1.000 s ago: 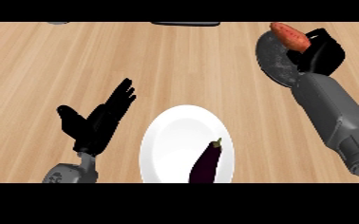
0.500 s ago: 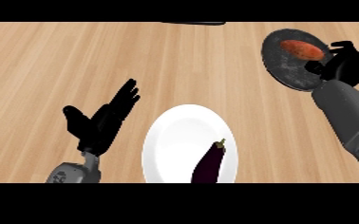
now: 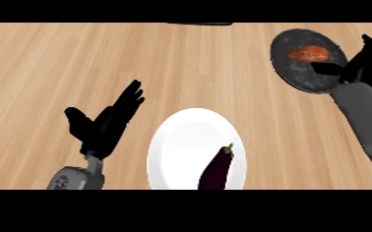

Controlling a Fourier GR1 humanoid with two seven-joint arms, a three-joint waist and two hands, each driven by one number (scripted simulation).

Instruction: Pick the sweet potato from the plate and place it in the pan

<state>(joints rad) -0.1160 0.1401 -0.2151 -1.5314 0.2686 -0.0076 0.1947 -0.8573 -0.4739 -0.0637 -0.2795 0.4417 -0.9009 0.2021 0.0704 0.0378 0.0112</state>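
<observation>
Open counter (image 3: 181,64) between plate (image 3: 181,132) and pan (image 3: 294,76) — eggplant (image 3: 216,169) fills plate's lower right.

Pale tan wooden counter (image 3: 145,54) w/ fine grain streaks. Plain glossy white round plate (image 3: 181,132). On the plate: dark purple, near-black aubergine (image 3: 216,171), greenish stem. Up-right of the plate: dark grey round pan (image 3: 301,76) w/ pale speckles, holding an orange-red sweet potato (image 3: 308,54). Left hand (image 3: 102,125) & right hand (image 3: 357,65) black; forearms (image 3: 356,105) grey.

Kitchen. Light wood-plank counter (image 3: 181,64) fills view. Cookware and food on it: dark round pan (image 3: 291,76) toward far right corner, sweet potato (image 3: 308,54) lying in it; white plate (image 3: 181,142) at near edge, purple eggplant (image 3: 216,169) on its right side. Dark flat item (image 3: 200,23) at far edge, too cropped to identify.
</observation>
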